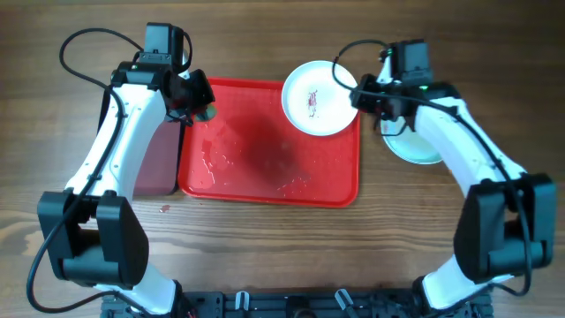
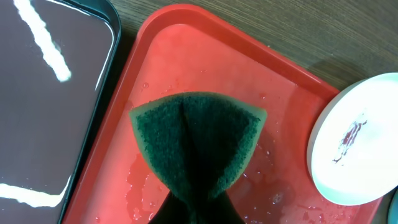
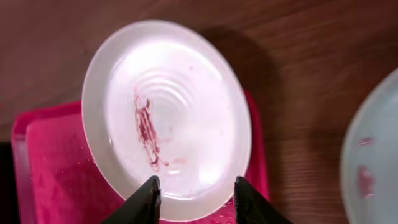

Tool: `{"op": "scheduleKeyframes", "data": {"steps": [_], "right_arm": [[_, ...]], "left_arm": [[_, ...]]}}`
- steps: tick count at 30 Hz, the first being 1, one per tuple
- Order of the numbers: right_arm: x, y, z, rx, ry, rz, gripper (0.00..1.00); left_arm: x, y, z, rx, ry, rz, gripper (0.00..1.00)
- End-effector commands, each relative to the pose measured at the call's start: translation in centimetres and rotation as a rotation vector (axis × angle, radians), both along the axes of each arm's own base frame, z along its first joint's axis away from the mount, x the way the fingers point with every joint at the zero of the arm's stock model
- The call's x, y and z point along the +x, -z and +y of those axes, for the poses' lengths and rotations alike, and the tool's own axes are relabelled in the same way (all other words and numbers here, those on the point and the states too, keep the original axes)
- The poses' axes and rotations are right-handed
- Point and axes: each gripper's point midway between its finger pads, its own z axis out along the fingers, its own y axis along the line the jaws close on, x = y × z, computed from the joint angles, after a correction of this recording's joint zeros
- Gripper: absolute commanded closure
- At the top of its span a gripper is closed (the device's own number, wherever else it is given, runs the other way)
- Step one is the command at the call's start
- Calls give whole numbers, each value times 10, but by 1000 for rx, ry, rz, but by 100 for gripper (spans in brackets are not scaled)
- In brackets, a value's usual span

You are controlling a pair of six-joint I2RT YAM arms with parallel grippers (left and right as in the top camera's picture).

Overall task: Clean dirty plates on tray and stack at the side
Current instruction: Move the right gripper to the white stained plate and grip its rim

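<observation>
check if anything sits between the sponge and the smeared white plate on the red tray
Nothing visible does. Between the sponge and the smeared white plate lies only the bare, wet floor of the red tray.

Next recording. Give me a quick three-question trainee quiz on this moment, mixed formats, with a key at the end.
1. True or false: the left pincer is clamped on a green sponge above the red tray.
2. The white plate is: A) over the tray's far right corner; B) in the tray's middle; C) under the sponge.
3. Fill in: the smear on the white plate is ___ in colour.

Key: 1 true; 2 A; 3 red.
</observation>
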Motion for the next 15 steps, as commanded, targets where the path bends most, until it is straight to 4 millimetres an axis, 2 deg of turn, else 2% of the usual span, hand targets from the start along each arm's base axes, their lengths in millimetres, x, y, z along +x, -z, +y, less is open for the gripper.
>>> {"op": "scheduleKeyframes", "data": {"steps": [1, 6, 10, 15], "right_arm": [[2, 33, 8, -27, 39, 69, 69], [-6, 62, 12, -40, 42, 146, 73], [-12, 68, 12, -49, 36, 175, 75], [-25, 72, 19, -64, 10, 218, 84]], "left_arm": [[-1, 6, 4, 18, 6, 11, 96], [-1, 6, 4, 18, 6, 11, 96], [-1, 6, 4, 18, 6, 11, 96], [-1, 6, 4, 18, 6, 11, 96]]}}
